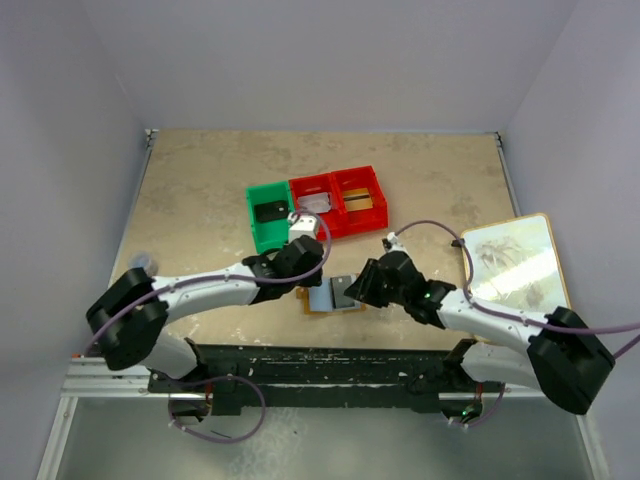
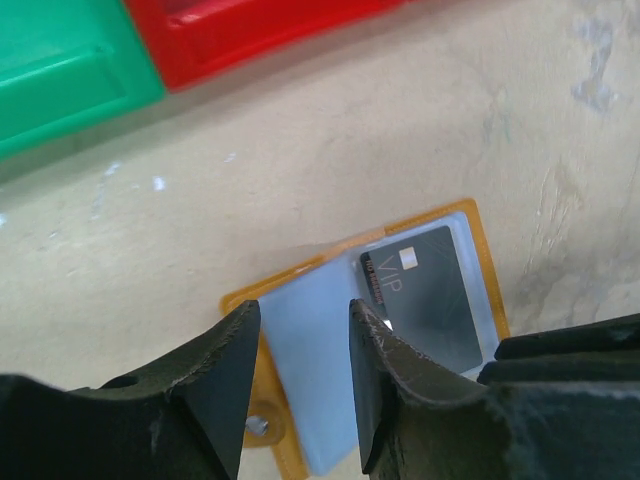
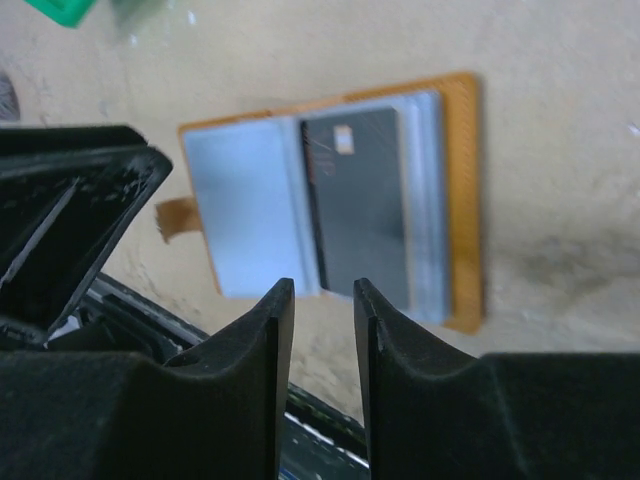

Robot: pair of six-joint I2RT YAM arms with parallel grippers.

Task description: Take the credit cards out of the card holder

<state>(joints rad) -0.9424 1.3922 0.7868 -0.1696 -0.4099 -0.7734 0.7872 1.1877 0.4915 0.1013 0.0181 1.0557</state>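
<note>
The card holder (image 1: 322,299) lies open and flat near the table's front edge, orange-tan outside with pale blue-grey pockets. A black credit card (image 2: 425,295) marked VIP sits in its right pocket (image 3: 360,200), and edges of pale cards show beside it. My left gripper (image 2: 302,310) hovers open over the holder's (image 2: 310,380) left half, nothing between its fingers. My right gripper (image 3: 322,288) is open a narrow gap, empty, just short of the holder's (image 3: 240,210) near edge. In the top view the left gripper (image 1: 303,262) and right gripper (image 1: 358,287) flank the holder.
A green bin (image 1: 268,215) holds a dark card, and joined red bins (image 1: 340,200) behind the holder hold a pale card and a gold-tan one. A large white tan-edged board (image 1: 512,262) lies at the right. The holder's tab clasp (image 3: 175,215) sticks out to its left.
</note>
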